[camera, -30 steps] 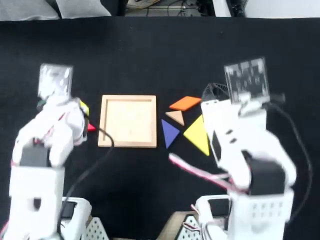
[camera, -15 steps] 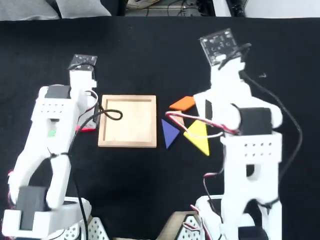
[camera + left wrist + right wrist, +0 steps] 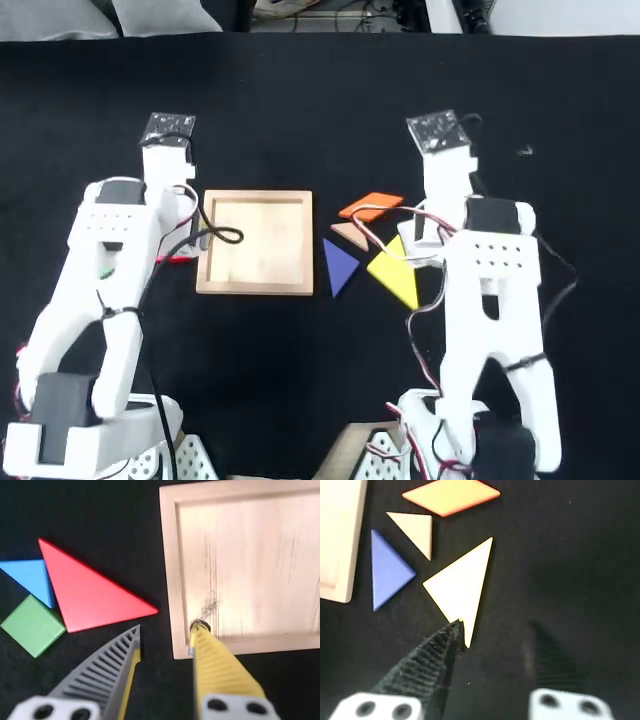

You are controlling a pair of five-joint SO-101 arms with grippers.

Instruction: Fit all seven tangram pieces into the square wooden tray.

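The square wooden tray lies with nothing in it between my two arms. Right of it lie an orange parallelogram, a tan triangle, a blue triangle and a big yellow triangle. My left gripper is open over the tray's left rim, beside a big red triangle, a light blue triangle and a green square. My right gripper is open above the table, one fingertip at the yellow triangle's corner.
The table is covered in black cloth. The left arm hides most of the pieces left of the tray in the high view. Cables hang from the right arm over the yellow triangle. Bare cloth stretches in front of the tray.
Both arms have come down from a raised pose over the table, the left beside the tray, the right over the pieces on the right. No piece has moved.
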